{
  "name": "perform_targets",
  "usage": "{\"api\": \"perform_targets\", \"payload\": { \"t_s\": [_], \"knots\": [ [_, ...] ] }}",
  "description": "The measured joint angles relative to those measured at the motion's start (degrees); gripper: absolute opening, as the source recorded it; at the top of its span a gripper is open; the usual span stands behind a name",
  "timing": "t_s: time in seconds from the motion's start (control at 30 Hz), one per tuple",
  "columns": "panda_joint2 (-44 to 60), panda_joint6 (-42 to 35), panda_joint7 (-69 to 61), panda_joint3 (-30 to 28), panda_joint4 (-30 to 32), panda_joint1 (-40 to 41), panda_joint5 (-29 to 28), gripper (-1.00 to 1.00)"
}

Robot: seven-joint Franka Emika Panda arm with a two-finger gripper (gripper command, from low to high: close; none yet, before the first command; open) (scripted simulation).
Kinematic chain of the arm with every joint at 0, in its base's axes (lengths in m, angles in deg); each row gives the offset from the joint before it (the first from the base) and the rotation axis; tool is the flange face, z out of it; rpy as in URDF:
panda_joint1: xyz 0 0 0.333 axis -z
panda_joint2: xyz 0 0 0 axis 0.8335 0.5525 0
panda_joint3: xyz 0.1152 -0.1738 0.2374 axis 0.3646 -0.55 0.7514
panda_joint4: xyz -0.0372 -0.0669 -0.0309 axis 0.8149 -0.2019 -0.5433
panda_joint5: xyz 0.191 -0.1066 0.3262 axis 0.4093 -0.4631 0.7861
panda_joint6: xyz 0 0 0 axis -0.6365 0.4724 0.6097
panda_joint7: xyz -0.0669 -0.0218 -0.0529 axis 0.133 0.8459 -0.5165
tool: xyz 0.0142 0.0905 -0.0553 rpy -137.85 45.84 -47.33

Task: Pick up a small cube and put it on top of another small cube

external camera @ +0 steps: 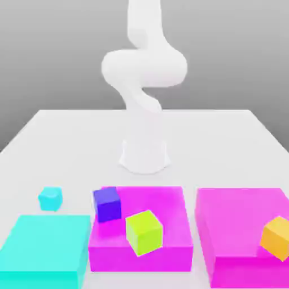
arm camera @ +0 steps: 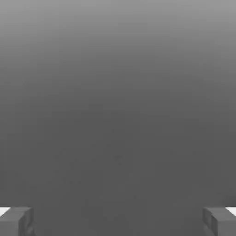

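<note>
step 1 of 2, pre-grasp | fingers [arm camera: 19, 222] spread, empty | next: lower over cyan cube [external camera: 51, 199] on bench [external camera: 209, 147], just beyond cyan block's [external camera: 46, 242] far edge in the exterior view

Pale tabletop [external camera: 197, 147], grey backdrop [external camera: 226, 56] — darker toward the table, soft light
</note>
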Motion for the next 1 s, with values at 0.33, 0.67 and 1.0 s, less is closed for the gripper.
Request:
{"api": "perform_targets", "payload": {
  "t_s": [0.33,0.67,1.0],
  "knots": [
    [16.2,11.7,19.2,-1.8,11.8,15.9,-3.8,0.0],
    [32.1,23.3,36.2,-7.1,23.5,29.0,-5.0,0.0],
    [49.9,37.0,37.3,-6.0,28.8,37.7,7.2,0.0]
  ]
}}
